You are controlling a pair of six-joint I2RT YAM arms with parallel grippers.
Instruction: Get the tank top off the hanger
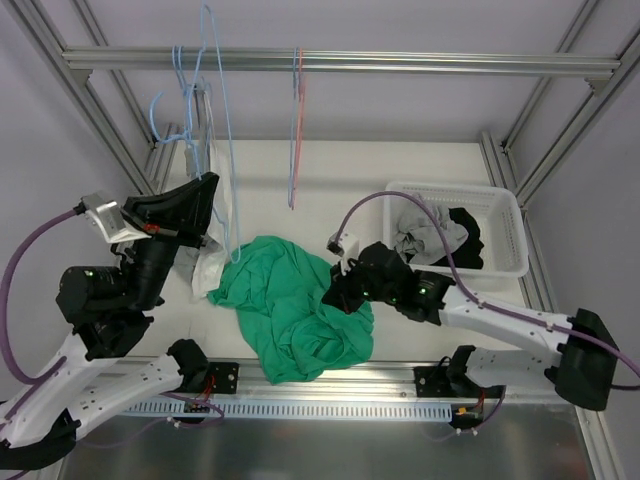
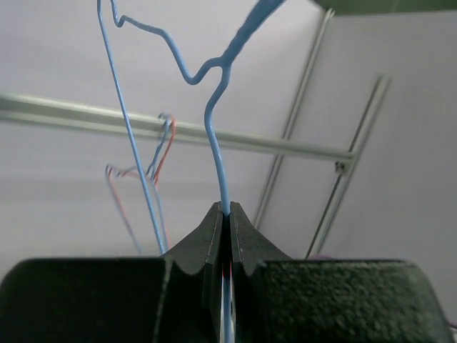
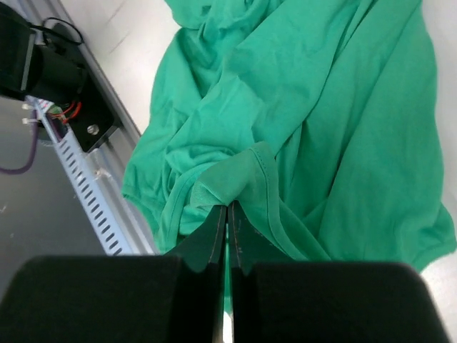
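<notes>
Hanger point(image 2: 217, 157) and top point(image 3: 343, 107) gripped
Left claw point(image 2: 227, 211) pinches wire rising above it; right claw point(image 3: 228, 211) pinches fold just ahead.

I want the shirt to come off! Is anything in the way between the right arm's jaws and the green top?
Nothing visible is in the way. The right gripper has its jaws shut right on a fold of the green tank top, while the left gripper pinches the blue hanger.

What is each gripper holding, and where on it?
Left gripper: blue hanger, by its wire. Right gripper: tank top, by a bunched hemmed edge.
</notes>
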